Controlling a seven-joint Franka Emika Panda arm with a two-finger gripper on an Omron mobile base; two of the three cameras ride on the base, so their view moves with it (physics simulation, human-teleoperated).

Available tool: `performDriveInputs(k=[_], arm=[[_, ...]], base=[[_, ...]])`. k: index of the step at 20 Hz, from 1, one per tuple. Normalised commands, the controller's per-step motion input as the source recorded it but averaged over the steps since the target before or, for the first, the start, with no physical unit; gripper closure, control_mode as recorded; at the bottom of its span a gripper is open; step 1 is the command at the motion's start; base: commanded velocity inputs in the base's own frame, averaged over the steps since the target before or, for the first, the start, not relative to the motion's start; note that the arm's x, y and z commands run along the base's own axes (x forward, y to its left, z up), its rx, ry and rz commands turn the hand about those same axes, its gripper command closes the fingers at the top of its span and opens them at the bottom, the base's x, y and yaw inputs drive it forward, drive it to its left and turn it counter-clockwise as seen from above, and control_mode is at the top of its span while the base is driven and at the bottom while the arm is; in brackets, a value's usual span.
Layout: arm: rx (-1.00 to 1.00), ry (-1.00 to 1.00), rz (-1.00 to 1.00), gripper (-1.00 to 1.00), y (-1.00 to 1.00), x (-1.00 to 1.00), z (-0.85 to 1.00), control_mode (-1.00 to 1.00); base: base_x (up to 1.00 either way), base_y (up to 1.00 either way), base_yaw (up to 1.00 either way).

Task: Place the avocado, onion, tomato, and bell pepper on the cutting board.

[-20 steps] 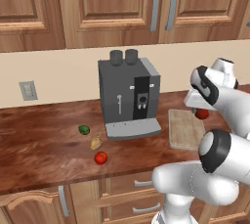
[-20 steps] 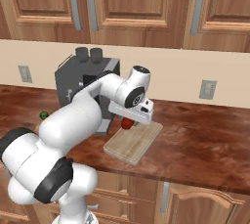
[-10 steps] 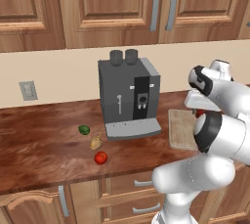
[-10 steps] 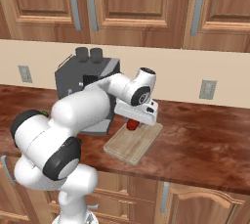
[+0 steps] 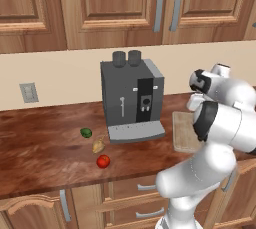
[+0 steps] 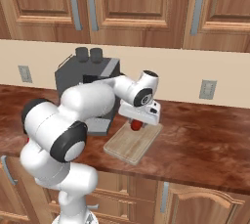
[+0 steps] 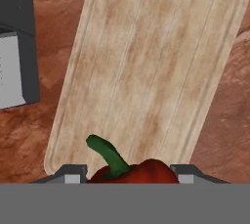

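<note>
Wooden cabinets line the wall above a dark reddish-brown counter (image 5: 45,143), and a grey coffee machine (image 5: 131,98) sits against the backsplash with two dark cups on top. Off at the machine's 8 o'clock in the left base view, three items wait in a loose cluster: the avocado (image 5: 86,132) farthest back, the onion (image 5: 98,146) just in front of it, and the tomato (image 5: 103,161) nearest the counter's front edge, close to the onion but apart from it.

Over to the action: the cutting board (image 6: 128,145) lies at the machine's 4 o'clock in the right base view, turned at a slant on the counter. The white arm bends over it, and the tool (image 6: 138,123) hangs above the board's far end, clamped on the bell pepper (image 6: 136,124). From the hand view, the bell pepper (image 7: 134,170) sits right between the two dark fingertips (image 7: 73,174), its green stem curling up toward 11 o'clock, with the pale grain of the cutting board (image 7: 146,66) spread out beneath it. The coffee machine's drip tray (image 7: 10,69) shows at 9 o'clock of the board. Whether the pepper touches the wood, I cannot tell.
</note>
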Motion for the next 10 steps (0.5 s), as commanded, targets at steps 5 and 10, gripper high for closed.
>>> performDriveInputs(k=[5, 10], arm=[[0.03, 0.0, 0.1, 1.0, -0.18, 0.22, -0.16, -1.0], [0.07, -0.01, 0.07, 1.0, -0.01, 0.38, -0.03, -1.0]], base=[[0.0, 0.0, 0.0], [0.0, 0.0, 0.0]])
